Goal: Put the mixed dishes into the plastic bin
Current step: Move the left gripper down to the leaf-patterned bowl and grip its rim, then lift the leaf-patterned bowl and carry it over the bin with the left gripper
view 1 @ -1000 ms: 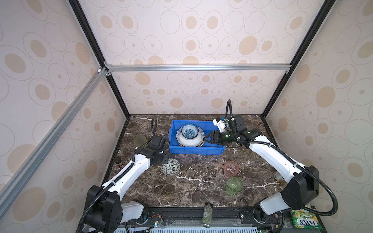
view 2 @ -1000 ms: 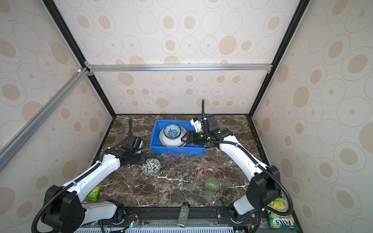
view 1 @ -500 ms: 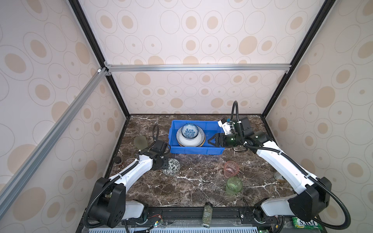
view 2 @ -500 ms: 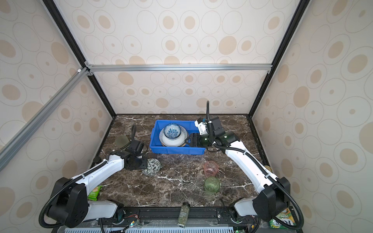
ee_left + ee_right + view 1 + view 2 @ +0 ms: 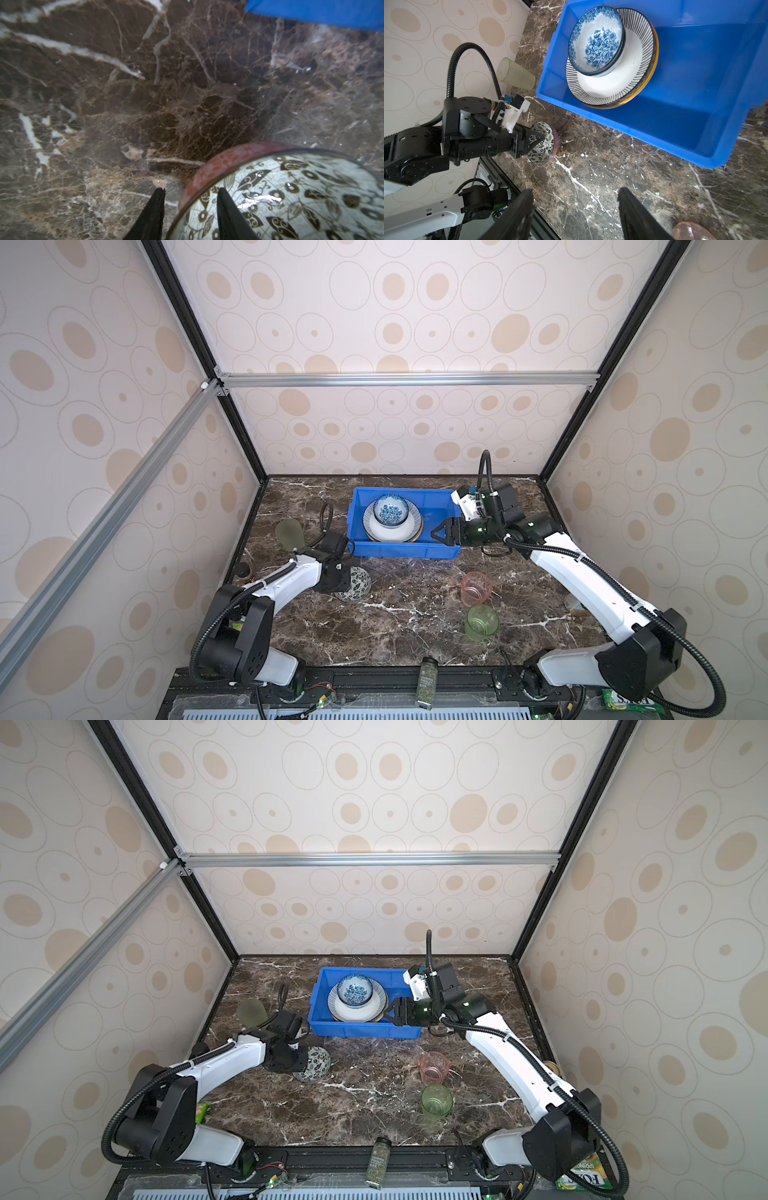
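Observation:
The black-white leaf bowl [image 5: 355,583] [image 5: 315,1065] stands on the marble in front of the blue plastic bin [image 5: 399,551] [image 5: 361,1029] [image 5: 695,83]. My left gripper [image 5: 190,189] [image 5: 537,138] is open astride its rim [image 5: 199,176], one finger inside and one outside. In the bin, a blue-white floral bowl [image 5: 390,510] [image 5: 596,41] rests on a striped plate [image 5: 612,83]. My right gripper [image 5: 436,532] [image 5: 576,192] hangs open and empty at the bin's near right corner. A pink cup [image 5: 476,588] and a green cup [image 5: 481,622] stand front right.
A frosted greenish cup [image 5: 289,533] [image 5: 515,73] stands left of the bin by the wall. A spice jar [image 5: 427,682] lies on the front rail, and a snack packet [image 5: 582,1173] sits beyond the right arm's base. The enclosure walls close off three sides.
My left gripper has come down onto the leaf bowl and its fingers have narrowed around the rim. The right wrist has drawn back to the right, with its fingertips staying at the bin's corner.

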`<state>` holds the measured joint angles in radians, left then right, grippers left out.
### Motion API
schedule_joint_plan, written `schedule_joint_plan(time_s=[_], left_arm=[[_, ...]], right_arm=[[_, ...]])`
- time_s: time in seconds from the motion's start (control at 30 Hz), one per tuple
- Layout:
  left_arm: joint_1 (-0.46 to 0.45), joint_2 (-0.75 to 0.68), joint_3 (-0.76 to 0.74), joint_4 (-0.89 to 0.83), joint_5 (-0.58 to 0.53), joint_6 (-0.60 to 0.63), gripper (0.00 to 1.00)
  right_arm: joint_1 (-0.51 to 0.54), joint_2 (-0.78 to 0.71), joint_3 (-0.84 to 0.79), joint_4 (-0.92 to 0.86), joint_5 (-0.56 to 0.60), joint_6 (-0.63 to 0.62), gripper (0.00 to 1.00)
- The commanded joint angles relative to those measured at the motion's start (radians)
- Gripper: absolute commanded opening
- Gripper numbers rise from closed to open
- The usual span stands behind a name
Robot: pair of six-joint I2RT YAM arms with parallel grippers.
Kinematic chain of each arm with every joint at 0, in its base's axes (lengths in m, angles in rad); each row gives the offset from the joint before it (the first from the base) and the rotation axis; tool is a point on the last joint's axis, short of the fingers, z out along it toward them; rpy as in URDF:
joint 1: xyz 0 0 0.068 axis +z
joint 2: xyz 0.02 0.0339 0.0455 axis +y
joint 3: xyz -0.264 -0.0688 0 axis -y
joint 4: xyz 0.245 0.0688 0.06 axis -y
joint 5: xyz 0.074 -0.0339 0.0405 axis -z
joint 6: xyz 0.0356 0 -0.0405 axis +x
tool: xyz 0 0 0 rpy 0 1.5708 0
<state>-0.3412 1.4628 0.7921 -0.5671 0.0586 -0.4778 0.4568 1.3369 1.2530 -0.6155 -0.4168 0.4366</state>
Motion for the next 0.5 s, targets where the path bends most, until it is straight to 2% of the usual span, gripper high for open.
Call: schedule_joint_plan(time_s=[0.0, 0.2, 0.3, 0.47], left_arm=[[0.007, 0.015, 0.002, 0.002, 0.007, 0.019, 0.39], [0.007, 0.063, 0.004, 0.022, 0.021, 0.021, 0.13], [0.007, 0.076, 0.003, 0.030, 0.024, 0.018, 0.06], [0.007, 0.070, 0.007, 0.025, 0.024, 0.023, 0.01]], right_arm=[[-0.006, -0.039, -0.019, -0.025, 0.036, -0.013, 0.69], [-0.006, -0.024, 0.005, -0.061, 0.066, -0.033, 0.69], [-0.005, -0.022, 0.009, -0.064, 0.074, -0.035, 0.69], [-0.006, -0.023, 0.010, -0.073, 0.086, -0.039, 0.69]])
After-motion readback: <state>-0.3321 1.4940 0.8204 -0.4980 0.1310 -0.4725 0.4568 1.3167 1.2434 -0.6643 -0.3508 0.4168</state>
